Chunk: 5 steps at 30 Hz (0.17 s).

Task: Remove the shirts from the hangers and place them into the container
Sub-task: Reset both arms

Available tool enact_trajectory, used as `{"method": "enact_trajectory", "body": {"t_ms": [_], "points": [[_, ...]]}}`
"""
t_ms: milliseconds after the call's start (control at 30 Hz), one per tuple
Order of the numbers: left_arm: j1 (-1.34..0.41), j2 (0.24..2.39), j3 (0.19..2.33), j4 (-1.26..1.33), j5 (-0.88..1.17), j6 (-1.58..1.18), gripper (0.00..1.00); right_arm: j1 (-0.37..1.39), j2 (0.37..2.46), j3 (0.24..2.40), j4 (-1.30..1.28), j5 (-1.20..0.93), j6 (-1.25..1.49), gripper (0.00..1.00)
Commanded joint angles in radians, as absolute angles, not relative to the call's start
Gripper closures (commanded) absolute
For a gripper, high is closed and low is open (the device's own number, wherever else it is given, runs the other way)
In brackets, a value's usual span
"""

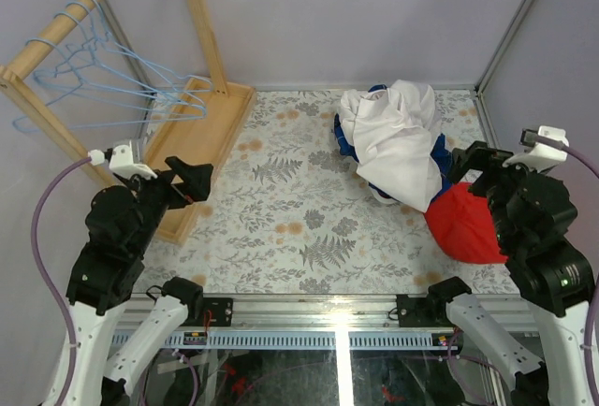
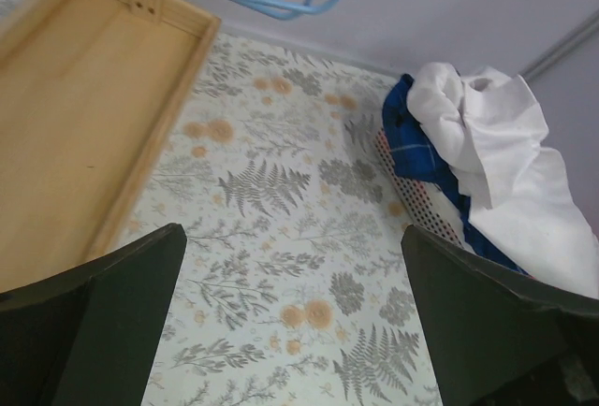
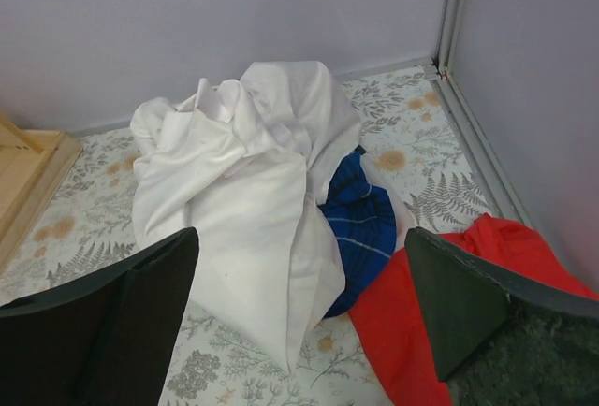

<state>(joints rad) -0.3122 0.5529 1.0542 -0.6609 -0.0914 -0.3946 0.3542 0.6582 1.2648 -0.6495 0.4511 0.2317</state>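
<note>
Spread wide and holding nothing, the black fingers point(image 3: 122, 322) of the right gripper point(image 3: 301, 238) frame a crumpled heap of white collared shirts point(image 3: 253, 200). A dark blue thin-checked shirt point(image 3: 360, 224) lies beneath them. Both are piled over the small white perforated plastic basket point(image 2: 412, 195) at the far right of the fern-patterned table point(image 1: 281, 219). A plain bright red cloth point(image 1: 463, 224) lies just beside that folded, raised arm. The left gripper point(image 2: 292, 238) gapes equally wide and empty, its arm bent beside the wooden rack's base tray point(image 2: 75, 125). Bare light-blue wire hangers point(image 1: 103, 79) hang above.
</note>
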Motion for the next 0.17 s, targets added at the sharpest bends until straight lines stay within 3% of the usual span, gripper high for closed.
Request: {"method": "enact_trajectory", "body": {"t_ms": [0, 133], "points": [[-0.305, 0.520, 1.092, -0.707, -0.241, -0.327, 0.00, 0.358, 0.588, 1.240, -0.669, 0.353, 0.252, 0.01], [-0.305, 0.522, 1.119, -0.723, -0.288, -0.321, 0.00, 0.358, 0.573, 1.217, -0.678, 0.301, 0.280, 0.01]]}}
